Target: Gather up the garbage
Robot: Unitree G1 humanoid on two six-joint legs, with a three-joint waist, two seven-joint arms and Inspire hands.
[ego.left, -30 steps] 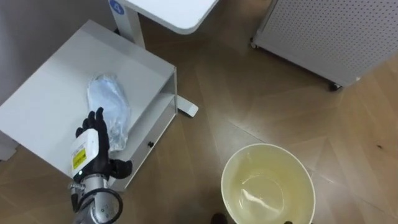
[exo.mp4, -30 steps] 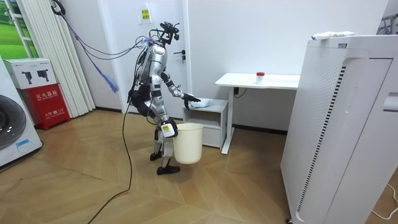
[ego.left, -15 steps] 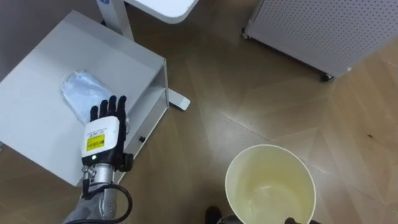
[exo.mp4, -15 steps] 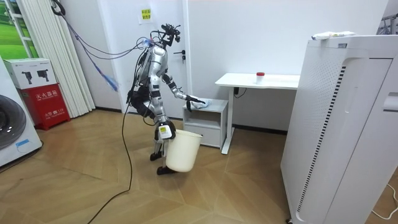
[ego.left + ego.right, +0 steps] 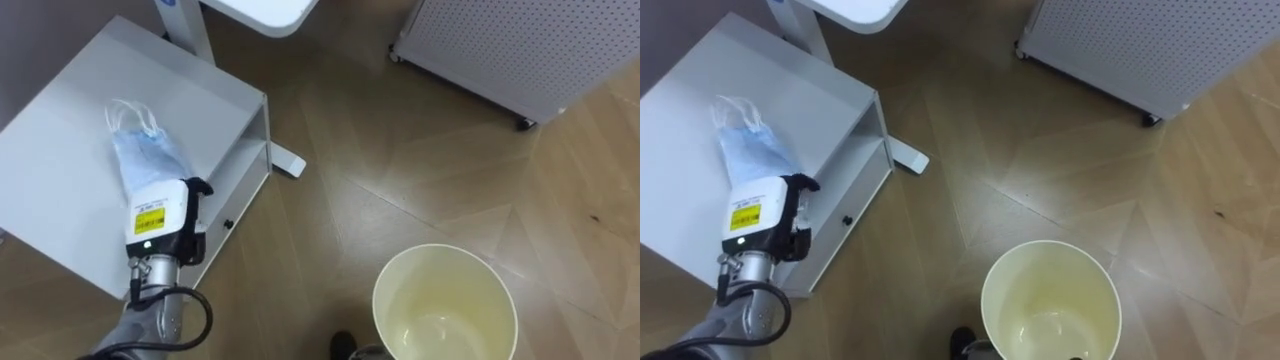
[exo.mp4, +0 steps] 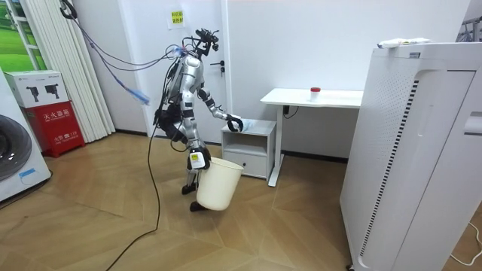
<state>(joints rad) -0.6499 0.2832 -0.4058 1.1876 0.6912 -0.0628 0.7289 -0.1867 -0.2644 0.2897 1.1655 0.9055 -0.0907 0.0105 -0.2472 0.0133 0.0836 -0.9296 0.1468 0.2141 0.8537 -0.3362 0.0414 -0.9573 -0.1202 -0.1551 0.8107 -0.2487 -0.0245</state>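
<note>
1. The white cabinet (image 5: 60,140) carries the garbage on its top. What its open shelf (image 5: 236,165) holds, I cannot tell
2. The pale bucket (image 5: 440,305) is empty, its mouth open well to the right of the cabinet. In the room view it hangs tilted from the right hand (image 6: 198,159), whose grip I cannot make out. It probably wants levelling, and bringing under the cabinet's edge, before anything drops
3. The garbage, a light blue face mask (image 5: 138,148), lies on the cabinet top with its far end loose and its near end under the left hand
4. The left hand (image 5: 157,218) is closing on the mask's near end, knuckles up. The step looks like the pickup: gather enough fabric to hold, lift straight up so the loose end clears the top, then swing across over the bucket
</note>
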